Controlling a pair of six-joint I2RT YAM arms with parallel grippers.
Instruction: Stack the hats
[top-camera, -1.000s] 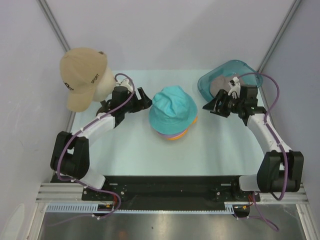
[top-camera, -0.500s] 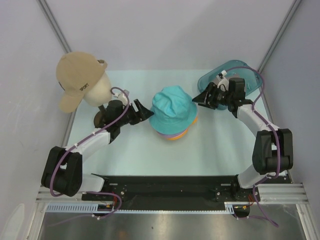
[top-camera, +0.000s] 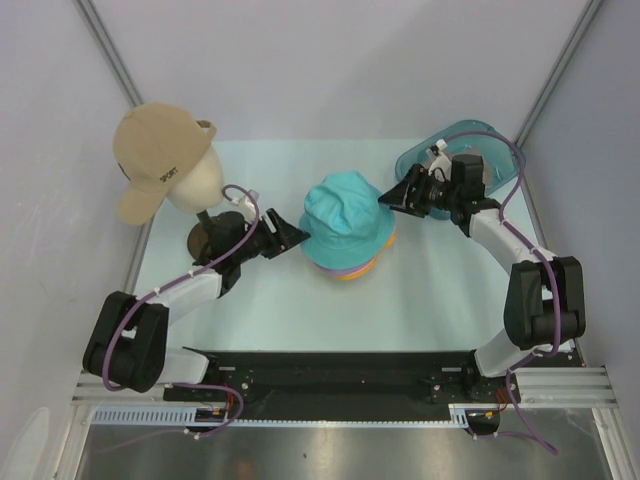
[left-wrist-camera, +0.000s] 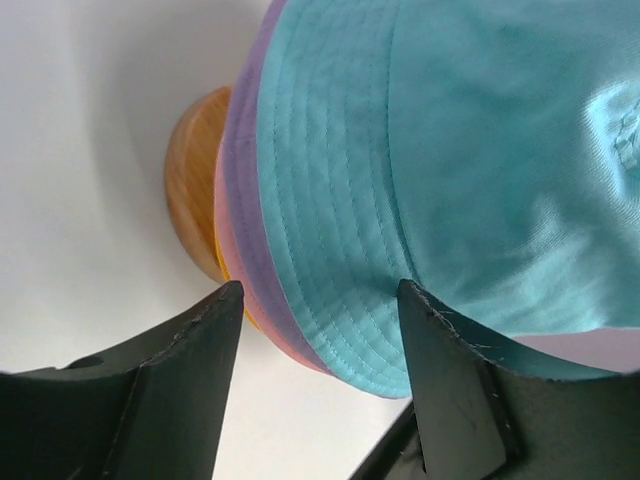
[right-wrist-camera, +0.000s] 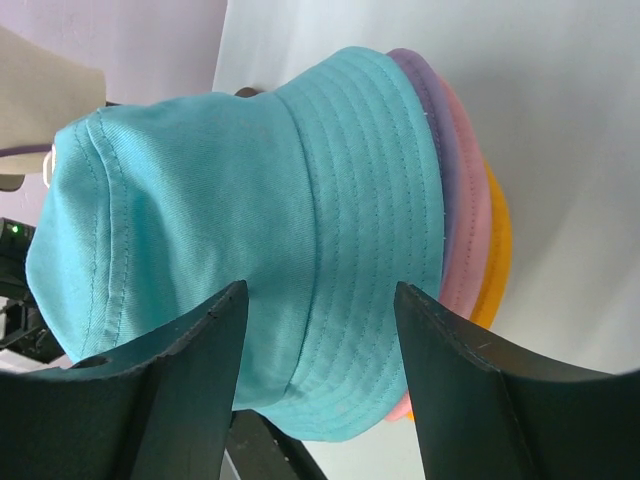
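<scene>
Left gripper (top-camera: 291, 234): fingers apart, nothing clamped. In its wrist view the stack's brims fill the gap. One fingertip overlaps the edge of the teal hat (left-wrist-camera: 450, 150) brim; whether they touch cannot be told.

Right gripper (top-camera: 392, 199): fingers also spread, holding nothing. Its wrist view shows the teal crown beyond the gap. The dark fingers cut off the hat's lower edge.

Hats sit nested mid-table, between the two grippers, one gripper close at each side. The teal hat is on top and covers most of the rest. Below it only brim slivers show: lilac hat (left-wrist-camera: 243, 150), then pink hat (right-wrist-camera: 466, 200), then orange hat (left-wrist-camera: 195, 185) lowest, on a stand. From above, only thin lilac, pink and orange rims peek out at the near side.

Far right corner: tub (top-camera: 490, 135), its near part hidden by the right arm; contents hard to make out.

Far left: cap (top-camera: 150, 160) on a head (top-camera: 203, 183); its dark base sits partly behind the left arm.
</scene>
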